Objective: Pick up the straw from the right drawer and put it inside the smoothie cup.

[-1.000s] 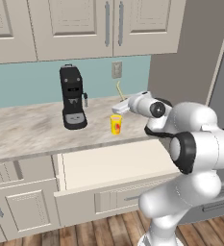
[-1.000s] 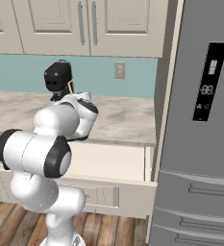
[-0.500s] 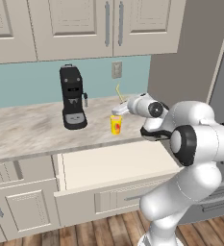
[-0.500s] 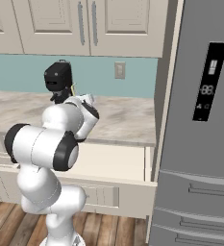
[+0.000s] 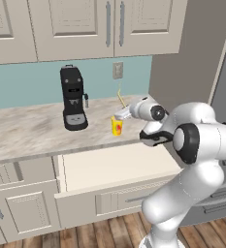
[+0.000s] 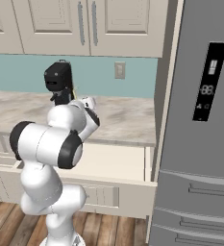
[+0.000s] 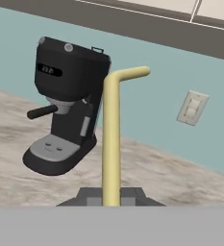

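I see my gripper (image 7: 111, 196) pinching the straw (image 7: 111, 139) above the smoothie cup (image 5: 117, 126), near the marble counter's (image 5: 32, 133) front edge.

Glossy black plastic coffee machine (image 5: 73, 97) with matt grey tray, smooth matt pale yellow straw (image 7: 111, 139), mottled stone-look counter (image 5: 27, 133), satin painted beige cabinets (image 5: 104, 26), brushed steel-grey fridge (image 6: 200, 144), wood-plank floor (image 5: 90, 235)
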You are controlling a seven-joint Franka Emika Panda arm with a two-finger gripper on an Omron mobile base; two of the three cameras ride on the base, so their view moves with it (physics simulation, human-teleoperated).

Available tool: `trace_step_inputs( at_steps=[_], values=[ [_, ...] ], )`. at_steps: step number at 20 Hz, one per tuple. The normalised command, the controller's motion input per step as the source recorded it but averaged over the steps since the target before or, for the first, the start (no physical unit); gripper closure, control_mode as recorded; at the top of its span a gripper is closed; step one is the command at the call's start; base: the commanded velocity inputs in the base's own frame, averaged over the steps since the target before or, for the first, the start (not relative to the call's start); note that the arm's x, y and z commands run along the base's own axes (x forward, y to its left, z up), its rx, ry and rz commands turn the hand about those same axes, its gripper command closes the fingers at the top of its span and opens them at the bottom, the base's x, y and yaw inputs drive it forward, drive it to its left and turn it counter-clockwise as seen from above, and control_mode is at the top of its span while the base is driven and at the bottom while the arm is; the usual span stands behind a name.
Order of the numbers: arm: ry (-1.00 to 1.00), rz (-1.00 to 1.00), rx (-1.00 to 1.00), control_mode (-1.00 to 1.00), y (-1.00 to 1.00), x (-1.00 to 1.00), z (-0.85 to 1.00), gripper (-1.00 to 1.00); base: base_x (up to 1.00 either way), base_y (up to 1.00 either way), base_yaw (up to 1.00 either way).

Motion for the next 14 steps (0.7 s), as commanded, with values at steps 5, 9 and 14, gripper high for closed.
trace_step_inputs(
  at_steps=[5,9,14],
  values=[
    [0.00,0.00,-0.04,-1.00,0.06,0.08,-0.21,1.00,0.00,0.00,0.00],
    [0.00,0.00,-0.04,-1.00,0.11,0.12,-0.14,1.00,0.00,0.00,0.00],
    [0.00,0.00,-0.03,-1.00,0.18,0.09,-0.10,1.00,0.00,0.00,0.00]
  ],
)
